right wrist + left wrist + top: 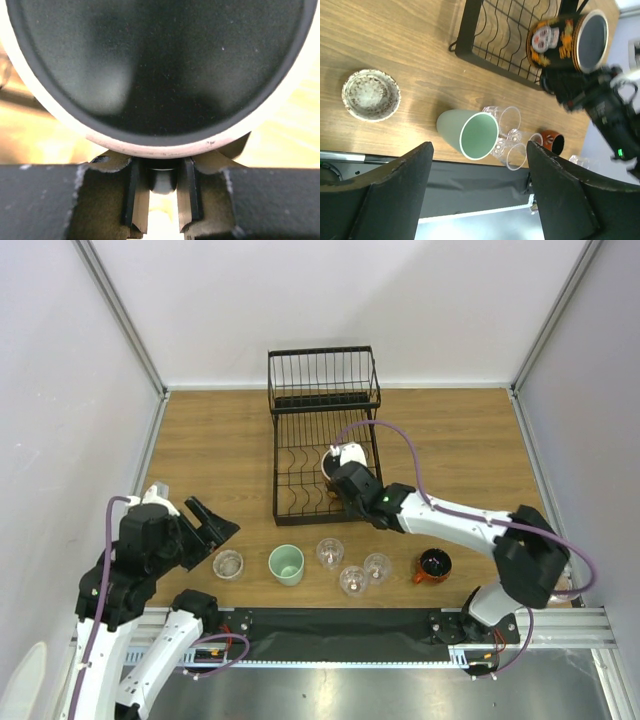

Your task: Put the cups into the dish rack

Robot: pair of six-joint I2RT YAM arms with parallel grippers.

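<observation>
1. A wooden table [200, 440] carries everything. A black mat [330, 625] runs along its near edge between the two arm bases.
2. Just beyond the mat, a row of cups stands mouth up along the near edge. From left to right they are a speckled cup [228, 563], a mint-green cup [286, 564], three clear glass tumblers [352, 580] in a tight cluster, and a red mug [433, 565] nearer the right edge.
3. The left gripper [215, 527] hovers over the near-left part of the table, just beside the speckled cup. Its fingers are spread wide with nothing between them.
4. The dish rack [325, 430] sits at the middle of the far edge. Its raised wire basket is at the far end and its slotted tray points toward the row of cups. Bare wood lies between the tray's near edge and the row.
5. The right arm [450, 520] reaches from the near-right corner toward the rack, passing just beyond the tumblers and the red mug. Its purple cable [400, 435] loops over the table to the right of the tray.
6. The right gripper [161, 200] has its jaws drawn close together. They pinch a part of a decorated black mug [567, 42] just under its pale rim; which part cannot be told.
7. The mug is held upright over the near-right part of the tray and is the one cup within the rack's outline. Whether it touches the wires cannot be told.
8. The held mug is black inside, with orange and white prints outside. The mint-green cup is pale green inside, the red mug is dark inside, and the speckled cup is flecked with brown.
</observation>
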